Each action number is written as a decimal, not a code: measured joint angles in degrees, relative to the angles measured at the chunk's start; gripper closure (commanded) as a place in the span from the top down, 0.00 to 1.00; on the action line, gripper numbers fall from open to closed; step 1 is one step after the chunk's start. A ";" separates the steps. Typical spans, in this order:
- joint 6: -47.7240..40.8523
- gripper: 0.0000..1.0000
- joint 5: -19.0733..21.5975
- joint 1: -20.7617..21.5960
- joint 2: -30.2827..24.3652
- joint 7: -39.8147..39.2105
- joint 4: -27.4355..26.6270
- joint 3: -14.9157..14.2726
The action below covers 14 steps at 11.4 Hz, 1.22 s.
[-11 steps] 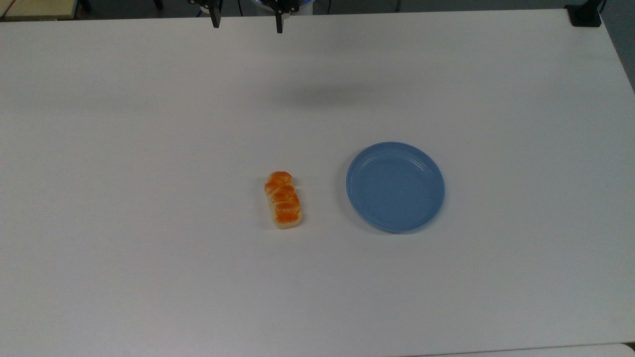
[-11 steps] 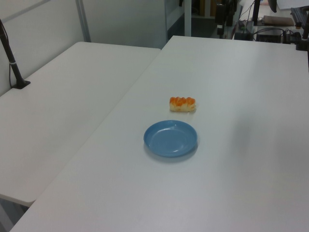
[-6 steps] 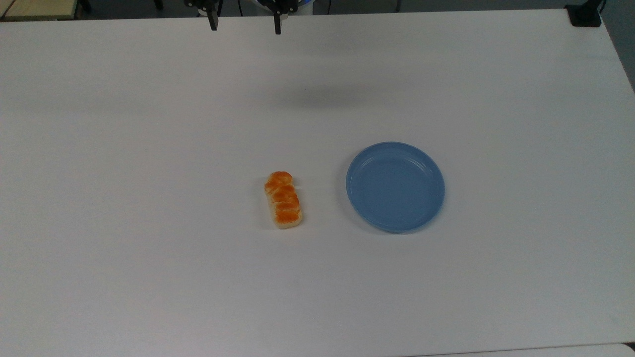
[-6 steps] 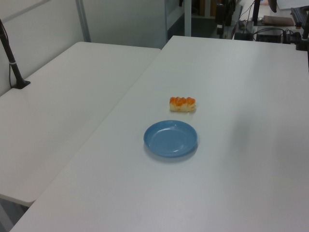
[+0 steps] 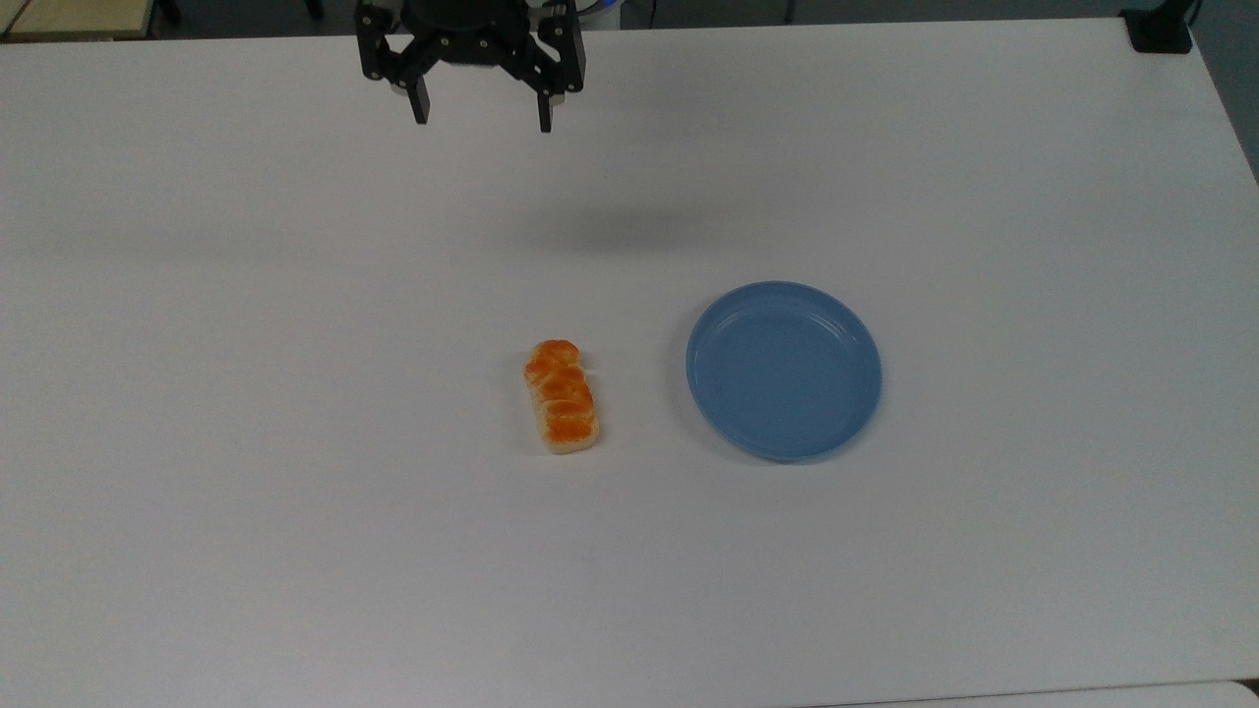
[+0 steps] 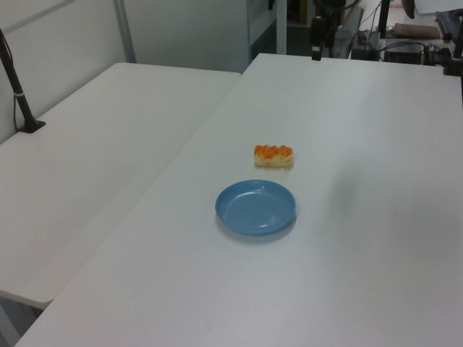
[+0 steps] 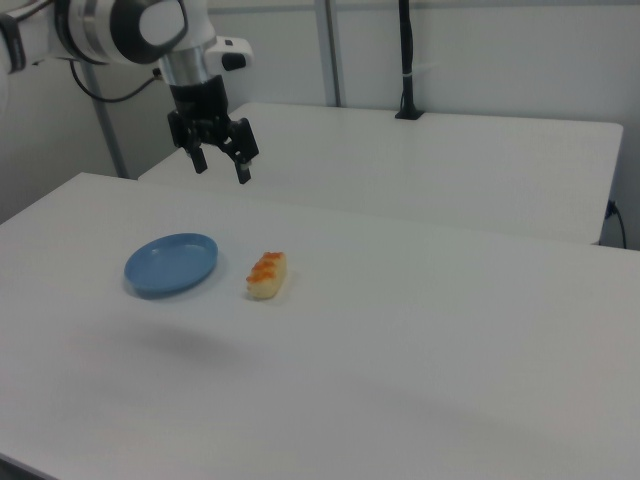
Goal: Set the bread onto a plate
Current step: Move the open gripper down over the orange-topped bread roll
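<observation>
My gripper (image 5: 482,116) came further into top view vs 0.5 s ago, fingers wide, empty; bread (image 5: 562,396) & plate (image 5: 783,371) unmoved.

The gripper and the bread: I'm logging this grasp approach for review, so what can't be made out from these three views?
- Gripper: the top view's upper edge cuts off the arm above it.
- Gripper in the left view: small, dark against background clutter, cut by the upper edge.
- Bread: its underside is hidden against the table in every view.
- Plate: its underside is likewise hidden.
</observation>
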 measured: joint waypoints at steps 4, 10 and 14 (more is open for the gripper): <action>6.21 1.00 -0.25 -0.65 5.31 -0.07 -0.04 -0.16; 14.91 1.00 -1.60 -0.51 15.42 -0.94 -0.14 0.26; 20.36 1.00 -1.60 2.75 21.46 -0.78 -0.20 0.71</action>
